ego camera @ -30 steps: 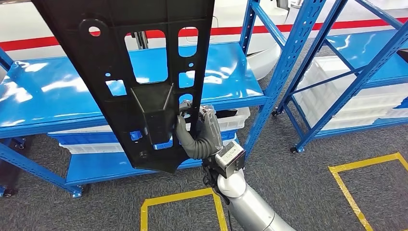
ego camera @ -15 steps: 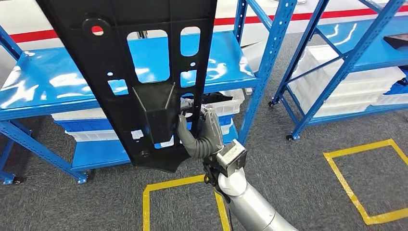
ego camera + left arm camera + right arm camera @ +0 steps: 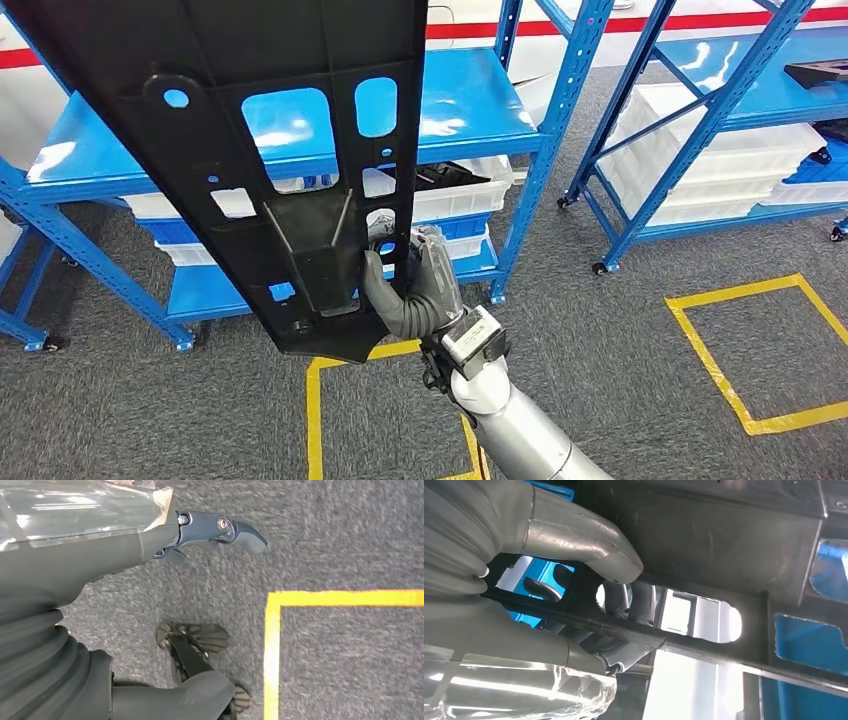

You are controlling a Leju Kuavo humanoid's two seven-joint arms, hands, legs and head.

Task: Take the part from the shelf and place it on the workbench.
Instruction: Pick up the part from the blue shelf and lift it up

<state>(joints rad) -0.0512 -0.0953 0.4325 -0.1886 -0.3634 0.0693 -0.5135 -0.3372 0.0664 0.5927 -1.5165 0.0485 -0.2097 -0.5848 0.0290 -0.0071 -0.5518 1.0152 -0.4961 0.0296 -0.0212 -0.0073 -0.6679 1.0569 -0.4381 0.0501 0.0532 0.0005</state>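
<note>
Right robot hand (image 3: 415,285) grips the long black panel part (image 3: 270,170) by its low edge, held upright, clear of the blue shelf (image 3: 470,110). Top-heavy: it could pivot or slip mid-carry. Left robot hand (image 3: 220,530) hangs over carpet, fingers apart.

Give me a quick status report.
Right hand grips black part, raised. Left hand hangs over the floor, holding nothing. Blue shelves ahead.

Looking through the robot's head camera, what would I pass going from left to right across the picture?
Blue shelf rack → big black part → the right hand gripping its edge → second blue rack with white bins → yellow floor square.
</note>
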